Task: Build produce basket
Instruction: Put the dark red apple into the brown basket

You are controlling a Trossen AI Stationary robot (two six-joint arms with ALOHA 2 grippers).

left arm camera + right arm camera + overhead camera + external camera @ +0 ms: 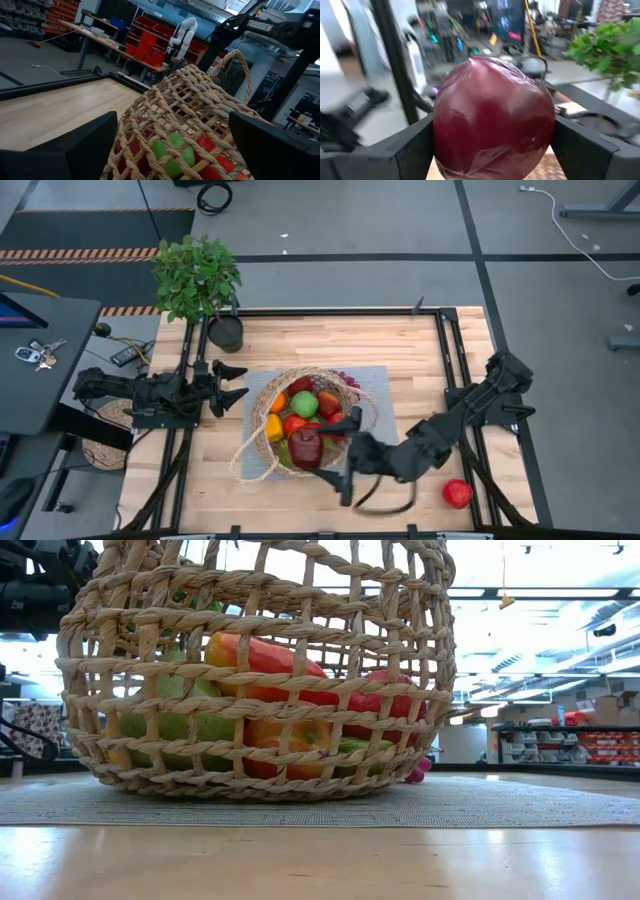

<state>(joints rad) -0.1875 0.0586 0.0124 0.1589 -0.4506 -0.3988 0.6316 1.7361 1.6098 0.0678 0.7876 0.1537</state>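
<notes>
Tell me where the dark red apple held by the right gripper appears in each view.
High view: dark red apple over the basket's near rim, in the right gripper.
Low view: not in it.
Left wrist view: not in it.
Right wrist view: apple fills the centre.
Shared landmark: the potted plant, also behind the apple.

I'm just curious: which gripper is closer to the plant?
The left. The left gripper hovers open just below the plant, beside the basket. The right gripper is farther off, holding a dark red apple over the basket.
</notes>
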